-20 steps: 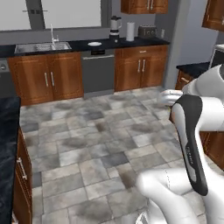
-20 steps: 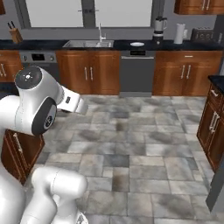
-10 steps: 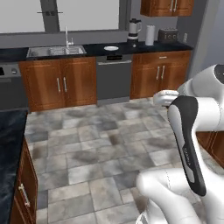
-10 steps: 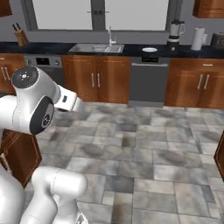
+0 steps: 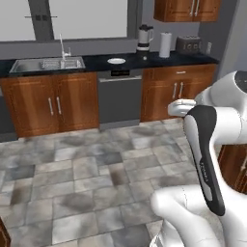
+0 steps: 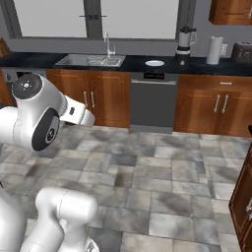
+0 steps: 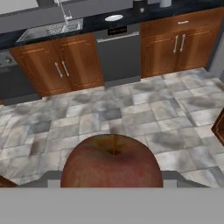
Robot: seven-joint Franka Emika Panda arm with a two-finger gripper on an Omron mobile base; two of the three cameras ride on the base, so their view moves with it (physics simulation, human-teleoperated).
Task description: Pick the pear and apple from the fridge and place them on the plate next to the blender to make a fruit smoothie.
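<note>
Arm folded high over the tiled floor, far back from the plate [image 5: 116,61] by the blender [image 5: 144,37], its gripper [image 7: 112,181] clamping the apple [image 7: 111,161], seen close from the hand.

You see the apple [image 7: 111,162] up close: its dark red skin is smooth with a soft shine. The floor [image 5: 87,178] is grey stone tile, blotchy and a bit rough-looking. The cupboards [image 6: 106,101] are shiny brown wood with thin metal handles. The bench [image 5: 144,60] top is dark and glossy. The sink [image 5: 46,63] and tap look like silvery metal. The plate [image 5: 116,61] is plain smooth white. The blender [image 6: 184,42] has a pale jar on a dark base. The paper-towel roll [image 6: 213,50] is matt white.
</note>
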